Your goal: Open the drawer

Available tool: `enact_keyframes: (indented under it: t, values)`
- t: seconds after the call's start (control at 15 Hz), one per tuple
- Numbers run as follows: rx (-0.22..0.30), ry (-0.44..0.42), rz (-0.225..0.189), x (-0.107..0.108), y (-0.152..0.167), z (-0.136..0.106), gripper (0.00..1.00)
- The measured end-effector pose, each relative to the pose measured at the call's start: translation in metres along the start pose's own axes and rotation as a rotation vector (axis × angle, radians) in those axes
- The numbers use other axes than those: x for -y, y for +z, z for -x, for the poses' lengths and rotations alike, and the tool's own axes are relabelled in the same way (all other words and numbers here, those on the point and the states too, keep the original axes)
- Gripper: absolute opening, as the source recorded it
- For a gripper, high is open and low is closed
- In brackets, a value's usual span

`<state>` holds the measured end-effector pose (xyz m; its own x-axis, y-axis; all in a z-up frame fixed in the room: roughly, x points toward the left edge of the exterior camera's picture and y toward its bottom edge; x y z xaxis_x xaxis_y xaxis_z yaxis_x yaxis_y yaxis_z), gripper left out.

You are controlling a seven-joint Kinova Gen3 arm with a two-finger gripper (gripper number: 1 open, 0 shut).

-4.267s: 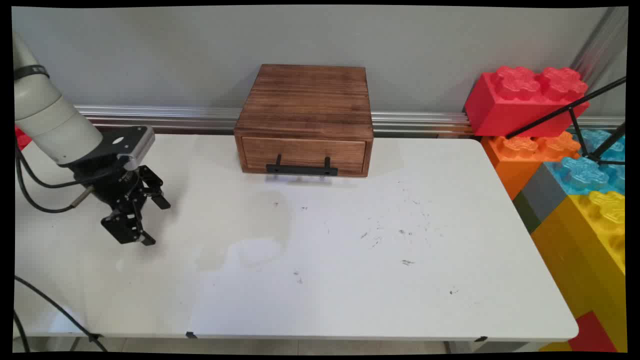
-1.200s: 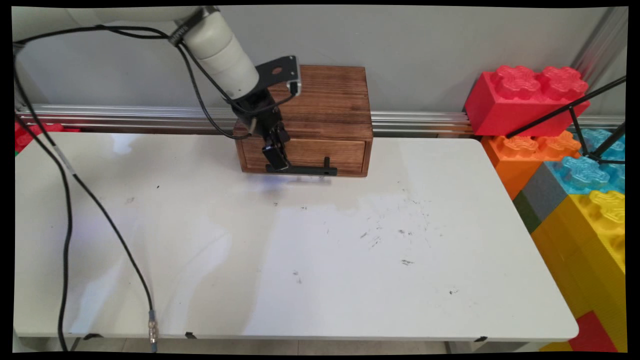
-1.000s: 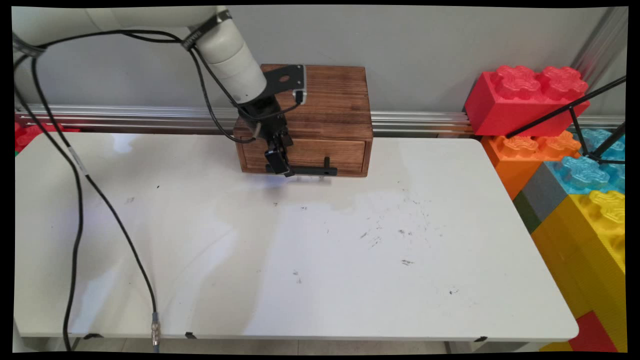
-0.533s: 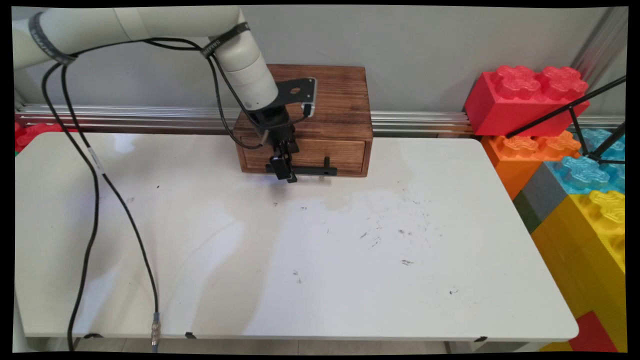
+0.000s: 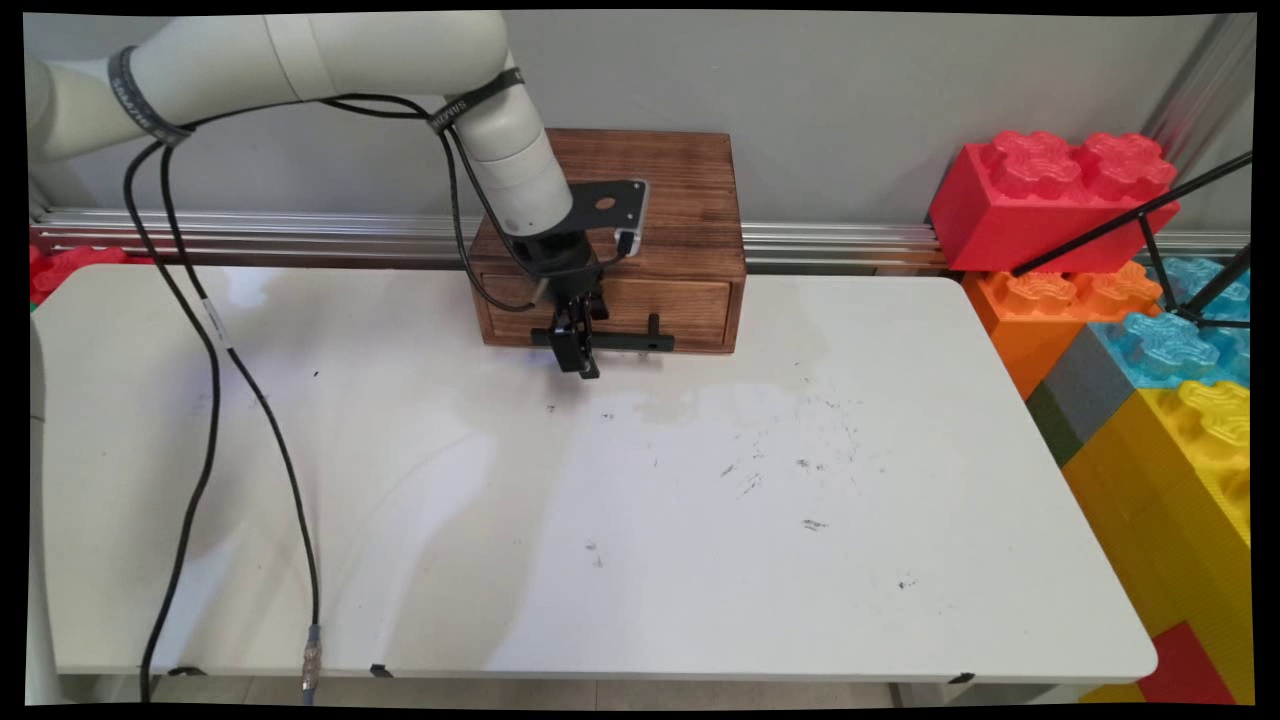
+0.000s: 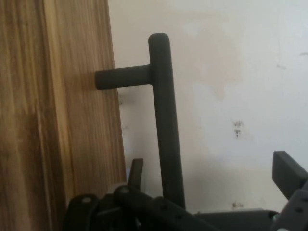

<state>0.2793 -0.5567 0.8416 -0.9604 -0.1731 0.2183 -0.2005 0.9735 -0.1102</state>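
Note:
A dark wooden box [image 5: 640,195] with one drawer [image 5: 665,305] stands at the back of the white table [image 5: 700,520]. A black bar handle [image 5: 625,341] runs across the drawer's front. My gripper [image 5: 578,356] points down at the handle's left part. In the hand view the drawer front [image 6: 57,125] fills the left side and the handle [image 6: 163,120] runs upward from between my fingers. The gripper [image 6: 211,180] is open, with one finger [image 6: 136,173] between bar and wood and the other finger [image 6: 288,173] well out to the right. Nothing is gripped.
Large toy bricks are stacked past the table's right edge: red [image 5: 1050,200], orange [image 5: 1040,310], blue [image 5: 1170,345], yellow [image 5: 1180,480]. A black tripod leg [image 5: 1130,225] crosses them. Black cables [image 5: 215,330] hang from the arm over the table's left side. A metal rail [image 5: 300,235] runs along the wall.
The arm swung from the table's left side to the box front. Over the last second the gripper shifted slightly right and lower, onto the handle's left part.

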Motion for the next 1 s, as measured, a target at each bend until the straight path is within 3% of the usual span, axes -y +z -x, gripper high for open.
enact_keyframes:
  t: [1.0]
  values:
    - [-0.008, 0.022, -0.014, -0.003, 0.037, 0.009, 1.00]
